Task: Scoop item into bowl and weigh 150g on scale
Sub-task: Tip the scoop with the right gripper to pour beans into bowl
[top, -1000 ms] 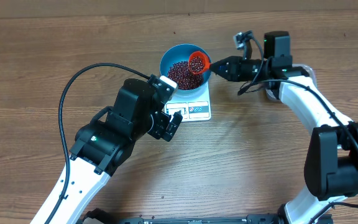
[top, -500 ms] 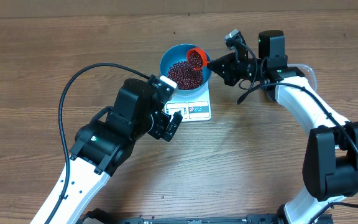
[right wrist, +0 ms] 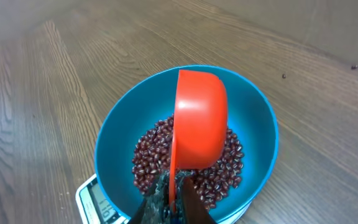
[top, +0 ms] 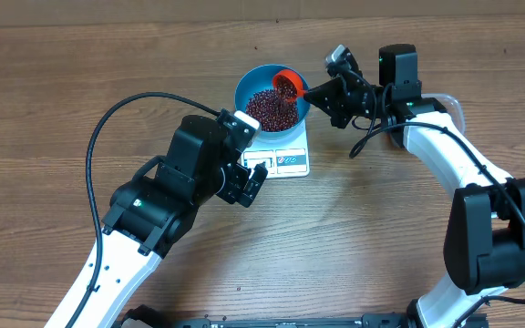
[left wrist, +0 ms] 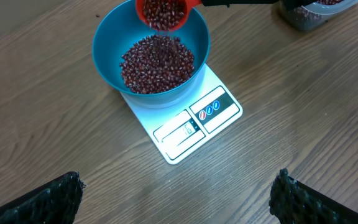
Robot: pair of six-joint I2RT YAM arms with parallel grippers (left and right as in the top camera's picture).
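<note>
The blue bowl (top: 241, 91) sits on the white scale (top: 287, 162), its display toward the near side. Dark red-brown beans (top: 267, 107) lie heaped inside it. My right gripper (top: 315, 92) is shut on the handle of a red scoop (top: 286, 84), which is tipped steeply over the bowl's right rim. In the left wrist view beans fall from the scoop (left wrist: 162, 12) onto the heap (left wrist: 157, 62). The right wrist view shows the scoop's back (right wrist: 197, 118) above the beans (right wrist: 151, 152). My left gripper (top: 252, 179) hangs open over bare wood just in front of the scale (left wrist: 197, 121).
A clear tub (left wrist: 312, 12) holding more beans stands right of the bowl, under my right arm. A few stray beans lie on the wood behind the bowl. A black cable (top: 108, 128) loops over my left arm.
The right wrist has rolled further, tipping the scoop more steeply, and beans now spill into the bowl. The left arm has not moved.
</note>
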